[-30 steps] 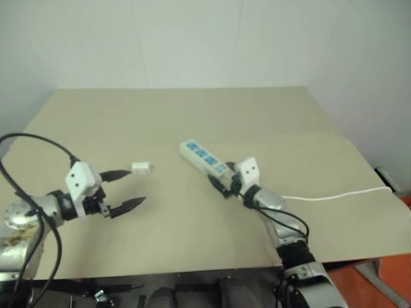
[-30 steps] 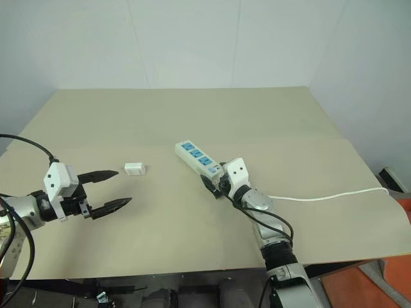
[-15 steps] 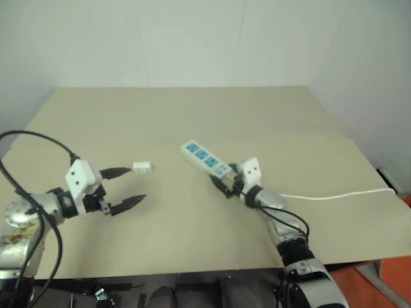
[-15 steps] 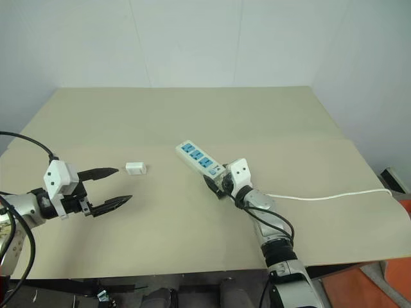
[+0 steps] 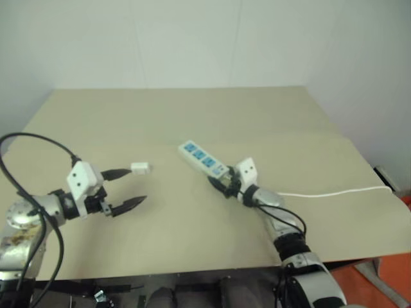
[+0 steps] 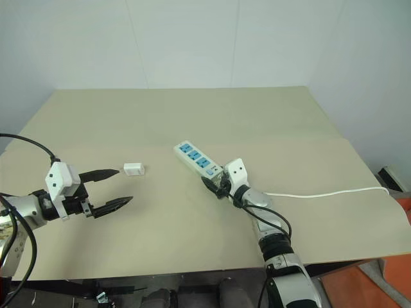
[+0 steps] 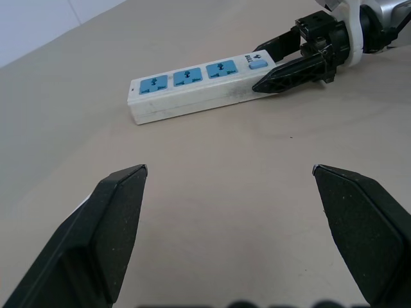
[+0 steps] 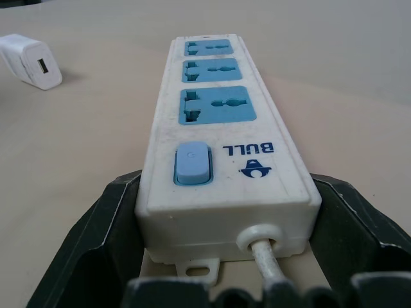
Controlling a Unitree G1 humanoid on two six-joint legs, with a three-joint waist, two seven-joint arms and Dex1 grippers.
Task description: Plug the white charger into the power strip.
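The strip (image 6: 199, 160) lies flat on the table (image 6: 192, 115) near its middle, set at a slant, its three blue sockets facing up and its switch (image 8: 192, 163) at the cord end. The cord (image 6: 321, 192) leaves that end and runs along the table top toward the robot's right edge.

The right gripper (image 6: 215, 183) sits at the cord end of the strip, its jaws spread with one finger (image 8: 96, 237) along each long side of the body. The fingers lie right against the sides, but whether they press it cannot be told.

The charger (image 6: 133, 169) lies on the table well to the left of the strip, apart from it, with bare table between the two. It rests just past the tip of one finger of the left gripper (image 6: 119, 187), whether touching cannot be told. That gripper's jaws stand wide apart with nothing between them, and they point across the table toward the strip. A black cable (image 5: 38, 144) loops above the left arm.
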